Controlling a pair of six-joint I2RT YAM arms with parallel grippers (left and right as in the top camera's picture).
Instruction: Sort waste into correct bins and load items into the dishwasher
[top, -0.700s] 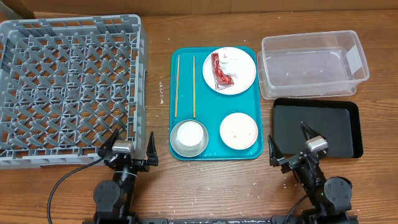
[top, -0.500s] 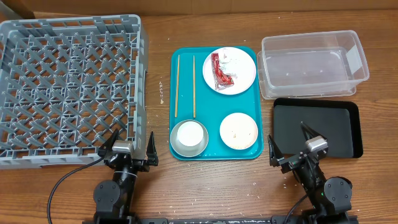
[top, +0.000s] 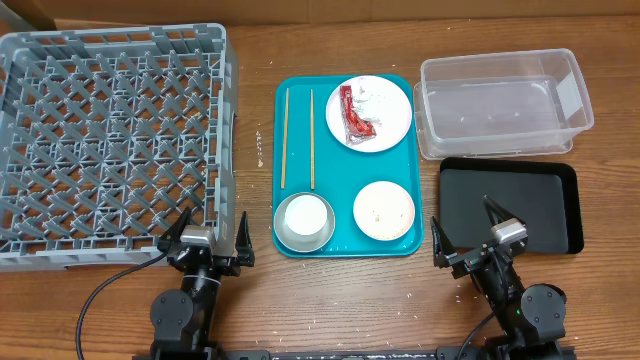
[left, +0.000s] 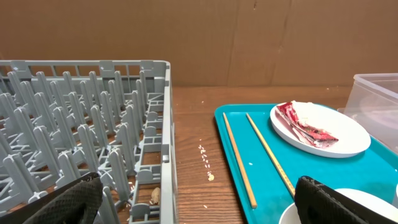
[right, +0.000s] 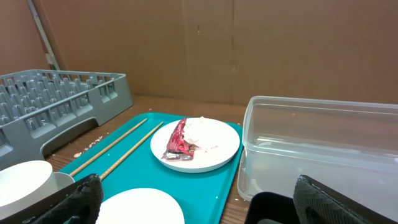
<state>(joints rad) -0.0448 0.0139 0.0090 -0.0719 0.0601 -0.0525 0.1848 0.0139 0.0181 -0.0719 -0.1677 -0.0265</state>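
Red wrapper (right: 177, 142) ahead-left of my right claw (top: 465, 228).
Jaws spread wide; I should pinch its crease, not the plate (right: 219, 147).

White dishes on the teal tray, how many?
3: a plate at the far right corner, a shallow dish near right, a bowl near left. Anything nested under the bowl would be hidden.

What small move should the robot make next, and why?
Probably reach the open right gripper toward the red wrapper on the large plate. The wrapper lies on the teal tray's right side, near the clear tub and black tray, and the plate should be cleared before racking.
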